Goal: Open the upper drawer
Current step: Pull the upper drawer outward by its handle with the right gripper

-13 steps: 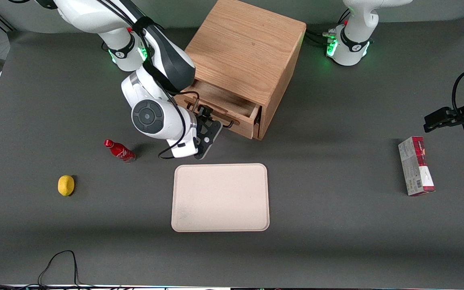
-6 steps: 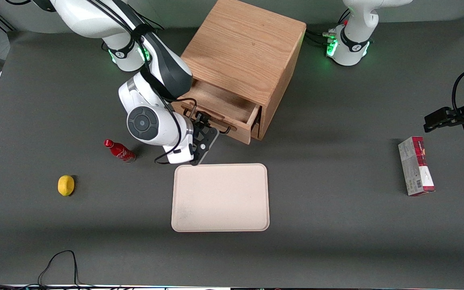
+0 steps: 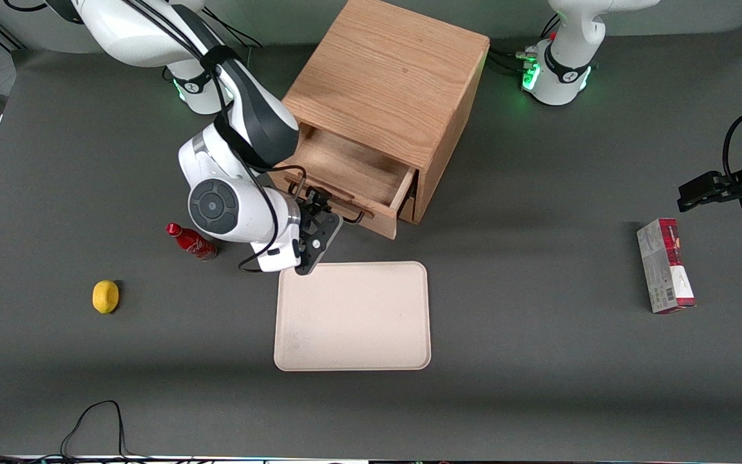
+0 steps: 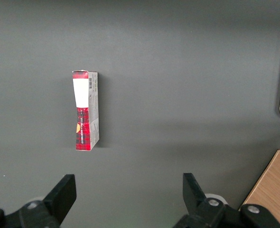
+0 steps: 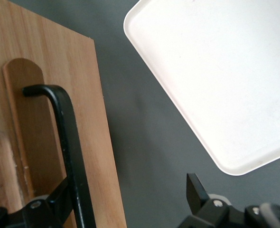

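Observation:
The wooden cabinet (image 3: pixel 390 77) stands at the back of the table. Its upper drawer (image 3: pixel 345 169) is pulled well out, and its bare wooden tray shows. My right gripper (image 3: pixel 317 207) is at the drawer front, nearer the front camera than the cabinet. In the right wrist view the gripper (image 5: pixel 126 202) is open, its fingers wide apart. The thin black handle (image 5: pixel 68 137) of the drawer front (image 5: pixel 45 95) runs just inside one finger (image 5: pixel 52 202). The other finger (image 5: pixel 195 189) hangs over the dark table. The handle's end (image 3: pixel 356 219) also shows in the front view.
A cream tray (image 3: pixel 351 316) (image 5: pixel 216 71) lies flat just in front of the drawer, close under the wrist. A red bottle (image 3: pixel 190 240) and a yellow lemon (image 3: pixel 105 296) lie toward the working arm's end. A red-and-white box (image 3: pixel 665 265) (image 4: pixel 86 110) lies toward the parked arm's end.
The upper drawer has slid farther out of the cabinet. My right gripper and wrist have moved with its front, toward the front camera and the working arm's end.

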{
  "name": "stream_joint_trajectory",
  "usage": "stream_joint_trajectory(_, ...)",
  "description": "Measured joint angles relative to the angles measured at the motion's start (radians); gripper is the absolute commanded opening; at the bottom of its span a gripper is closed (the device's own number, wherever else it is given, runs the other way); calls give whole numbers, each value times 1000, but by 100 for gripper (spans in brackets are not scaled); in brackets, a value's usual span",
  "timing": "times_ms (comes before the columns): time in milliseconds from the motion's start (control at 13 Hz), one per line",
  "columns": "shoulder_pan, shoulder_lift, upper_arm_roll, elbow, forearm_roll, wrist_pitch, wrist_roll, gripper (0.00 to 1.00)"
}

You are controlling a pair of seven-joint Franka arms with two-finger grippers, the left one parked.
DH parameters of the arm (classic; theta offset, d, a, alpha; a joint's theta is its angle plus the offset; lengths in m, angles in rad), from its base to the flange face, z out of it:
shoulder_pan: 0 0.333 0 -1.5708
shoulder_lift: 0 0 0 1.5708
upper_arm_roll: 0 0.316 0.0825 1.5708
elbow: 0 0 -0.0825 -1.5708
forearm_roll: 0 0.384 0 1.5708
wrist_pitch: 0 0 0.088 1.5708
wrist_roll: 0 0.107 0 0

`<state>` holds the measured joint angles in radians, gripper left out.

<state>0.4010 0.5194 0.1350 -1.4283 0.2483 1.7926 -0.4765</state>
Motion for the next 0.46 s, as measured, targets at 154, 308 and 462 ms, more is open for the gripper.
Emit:
stream_joint_trajectory(154,-3,4,0,5,0,0,-9,100)
stream_joint_trajectory(308,-9,8,0,12,0,0,-12,100)
stream_joint_trajectory(462,-18,16,0,24,0,0,-15,100)
